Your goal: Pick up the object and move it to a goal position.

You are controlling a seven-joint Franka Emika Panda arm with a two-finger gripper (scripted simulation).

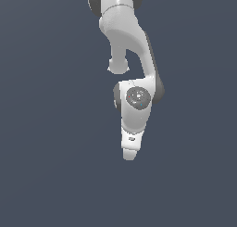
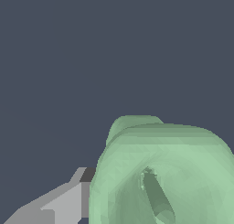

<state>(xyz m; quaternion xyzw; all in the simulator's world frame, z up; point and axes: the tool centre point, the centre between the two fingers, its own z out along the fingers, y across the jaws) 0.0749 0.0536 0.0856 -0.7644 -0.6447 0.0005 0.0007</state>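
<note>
The object (image 2: 183,163), a pale-green spool-like cylinder with a recessed middle, fills much of the wrist view, very close to the camera. One grey finger (image 2: 64,202) of my gripper lies against its side, its dark pad touching the green wall. The opposite finger is hidden behind the object. In the exterior view the white arm hangs down over the dark floor and ends at my gripper (image 1: 130,154). There the hand covers the fingers and the object.
A plain dark blue-grey floor (image 1: 46,175) surrounds the arm on all sides in the exterior view and fills the background of the wrist view. No other objects or edges show.
</note>
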